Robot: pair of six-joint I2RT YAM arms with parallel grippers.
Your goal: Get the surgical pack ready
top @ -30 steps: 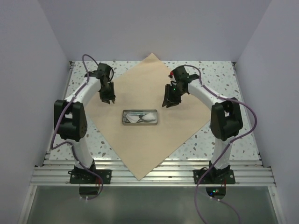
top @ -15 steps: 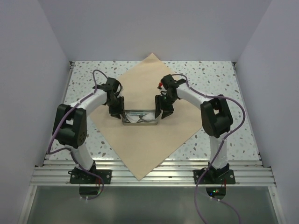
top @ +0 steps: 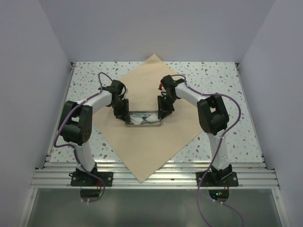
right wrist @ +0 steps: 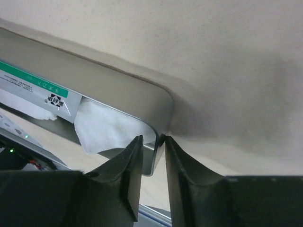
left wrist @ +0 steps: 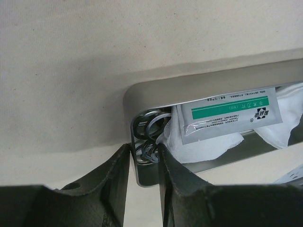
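The tan wrap sheet (top: 151,151) lies flat as a diamond on the table. On it sits the small steel tray (top: 144,125). In the left wrist view the tray (left wrist: 189,90) holds steel scissor rings (left wrist: 150,122), white gauze (left wrist: 203,146) and a green-striped packet (left wrist: 227,113). My left gripper (top: 124,115) is open and straddles the tray's left end wall, one finger outside and one inside by the rings (left wrist: 143,151). My right gripper (top: 162,113) is open and straddles the right end wall (right wrist: 152,144), with small gaps on either side. Gauze (right wrist: 104,125) lies just inside that wall.
The speckled white tabletop (top: 222,85) shows around the sheet's corners. Grey walls close in the back and both sides. A metal rail (top: 151,177) with the arm bases runs along the near edge.
Both arms swung inward and came down from above the sheet to the tray's two ends. Their fingers now sit over the end walls. The tray has shifted slightly to the right.
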